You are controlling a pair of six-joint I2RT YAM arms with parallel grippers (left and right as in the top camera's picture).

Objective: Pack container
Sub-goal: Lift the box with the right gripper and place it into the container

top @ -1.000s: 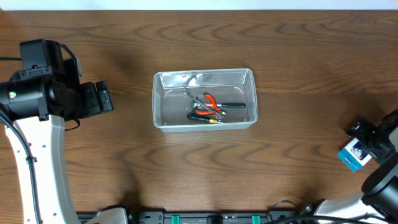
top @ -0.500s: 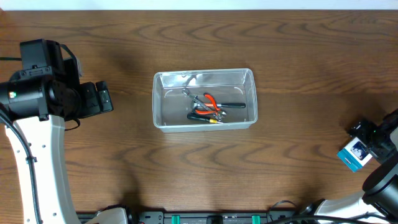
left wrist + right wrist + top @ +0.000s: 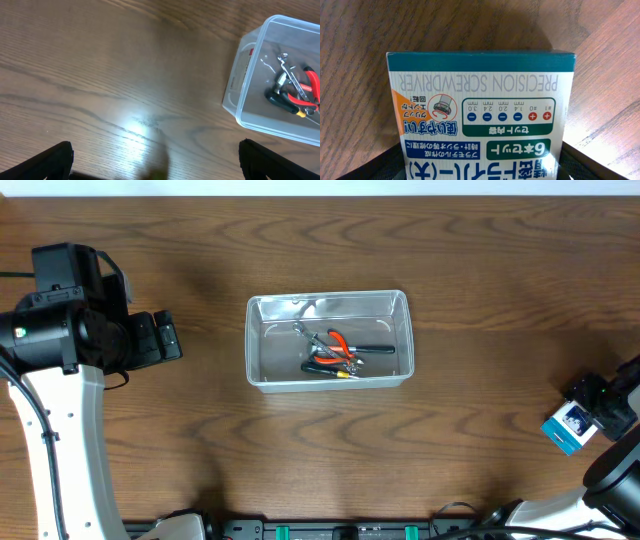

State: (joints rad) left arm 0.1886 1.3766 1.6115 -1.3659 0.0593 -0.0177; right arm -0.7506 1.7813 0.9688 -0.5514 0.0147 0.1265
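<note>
Container: clear, colourless rectangular plastic bin with rounded corners and a rim (image 3: 326, 384), sitting mid-table on the dark wood-grain table (image 3: 480, 260). Its long axis runs left to right across the table.
Contents: red-handled pliers (image 3: 343, 343) and a black-handled tool (image 3: 378, 348), piled toward the right half.
Left claw (image 3: 157, 157): fingers spread wide, nothing between them, high over bare table. The bin's left end is just to its right.
Right claw (image 3: 480, 167): closed on a teal-and-white cardboard box of precision screwdrivers (image 3: 480, 100), at the table's near right corner.
Key relation: the bin lies to the left of the right claw and farther out from the robot, well apart. The left claw is nearer the bin but empty; the right one carries the load.
Next move, as I judge it: carry the box across and over the rim, then release into the emptier left half.
</note>
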